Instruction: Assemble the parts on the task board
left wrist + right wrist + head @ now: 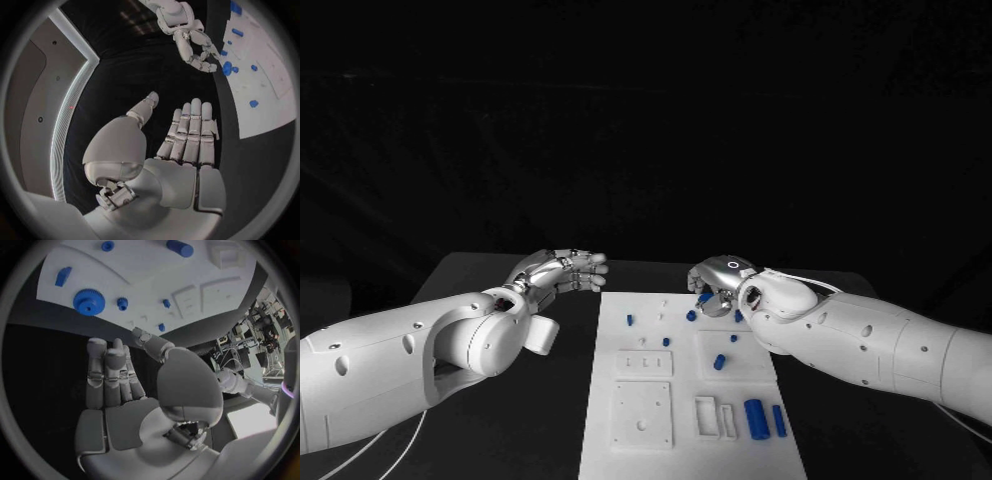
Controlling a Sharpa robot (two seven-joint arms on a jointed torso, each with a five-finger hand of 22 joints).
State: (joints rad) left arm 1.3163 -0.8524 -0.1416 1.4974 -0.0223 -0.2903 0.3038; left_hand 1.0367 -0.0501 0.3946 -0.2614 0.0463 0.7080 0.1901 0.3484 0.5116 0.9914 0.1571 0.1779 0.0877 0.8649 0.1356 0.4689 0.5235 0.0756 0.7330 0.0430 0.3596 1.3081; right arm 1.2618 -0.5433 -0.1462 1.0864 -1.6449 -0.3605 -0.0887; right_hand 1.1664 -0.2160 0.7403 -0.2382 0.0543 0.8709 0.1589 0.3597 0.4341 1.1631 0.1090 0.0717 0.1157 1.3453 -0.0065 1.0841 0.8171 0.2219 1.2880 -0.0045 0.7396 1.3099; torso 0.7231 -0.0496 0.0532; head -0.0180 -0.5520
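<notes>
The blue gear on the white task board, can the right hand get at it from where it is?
Probably yes: the right hand is open and empty, and the blue gear lies uncovered on the white task board just beyond its fingers.

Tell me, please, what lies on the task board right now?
Small blue parts lie scattered on the task board: a gear, cylinders and small pegs. The right hand hangs over the far edge and hides what lies beneath.

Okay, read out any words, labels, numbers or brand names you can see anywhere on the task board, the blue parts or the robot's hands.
No readable text on anything in these pictures.
Task board: plain white, with raised shapes and recesses, no lettering visible.
Blue parts, such as the gear: no markings visible.
Left hand and right hand: bare silver, no brand or number legible.
</notes>
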